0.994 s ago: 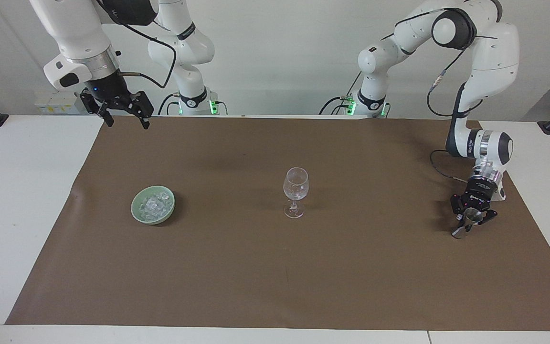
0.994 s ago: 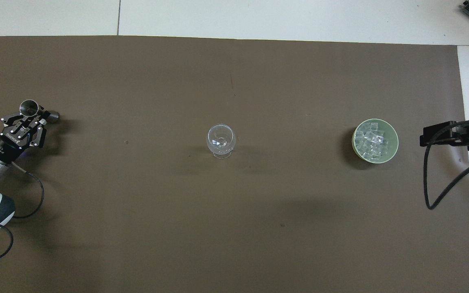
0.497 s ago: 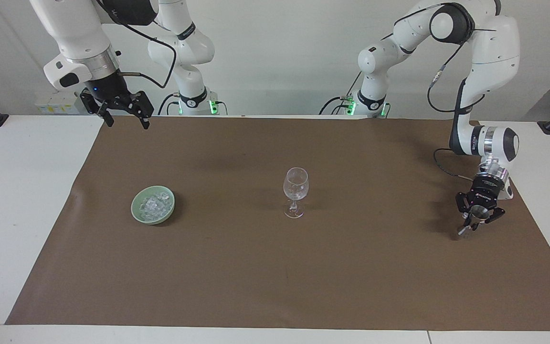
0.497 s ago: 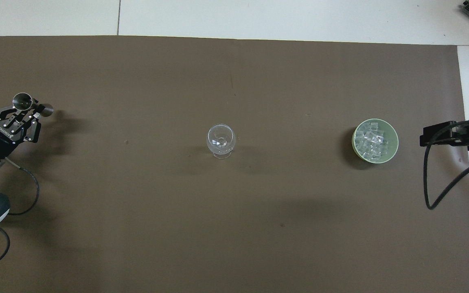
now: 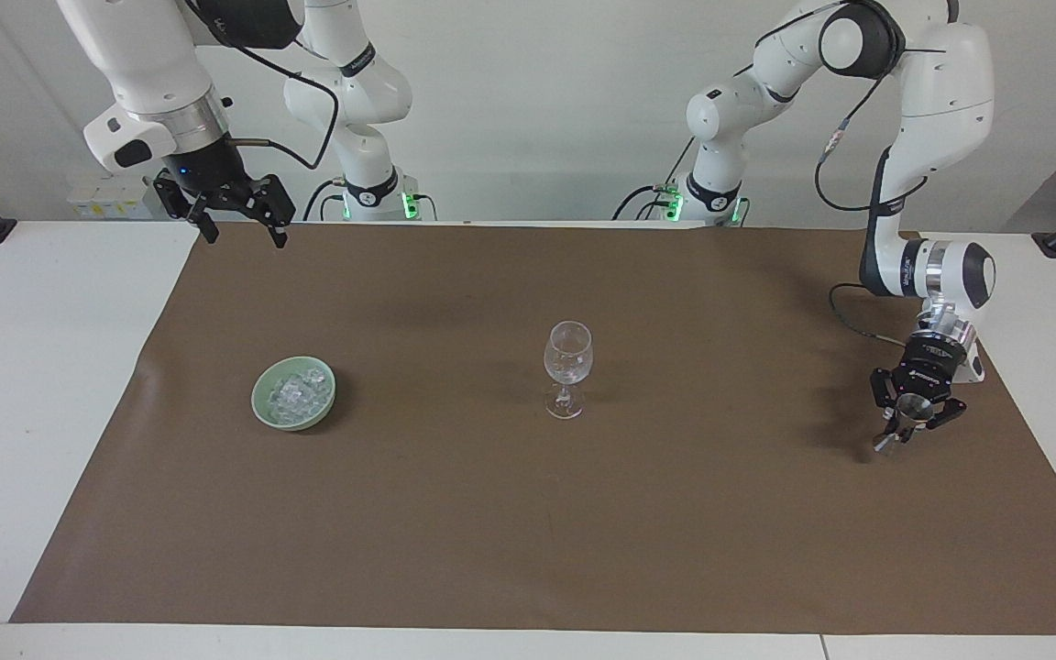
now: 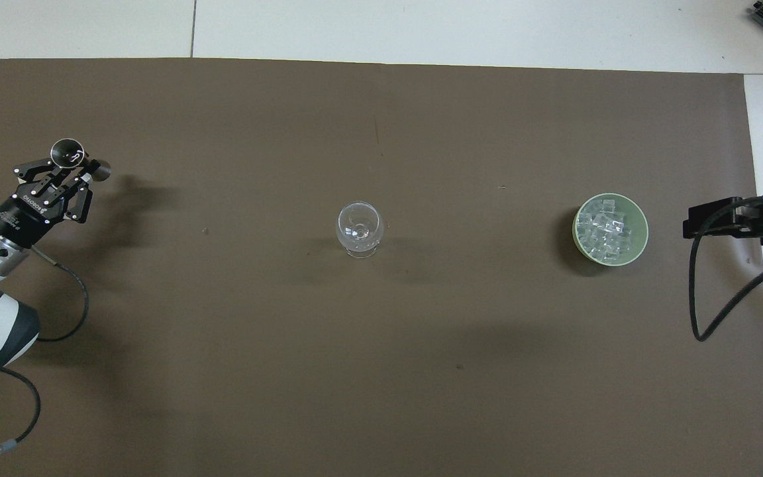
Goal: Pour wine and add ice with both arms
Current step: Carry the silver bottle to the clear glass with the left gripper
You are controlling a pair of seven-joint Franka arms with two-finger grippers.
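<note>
Just now your left hand (image 5: 910, 420), clamped on the jigger (image 5: 903, 415), rose and swung a little toward the glass (image 5: 568, 367); pouring looked next. Your right hand (image 5: 236, 223) waited with fingers apart, ice (image 5: 295, 392) untouched in its bowl (image 5: 262, 405).

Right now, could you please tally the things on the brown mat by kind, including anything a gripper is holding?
Stemmed glass: 1
Pale green bowl of ice: 1
Small metal measuring cup, held in the left gripper: 1
Total: 3
</note>
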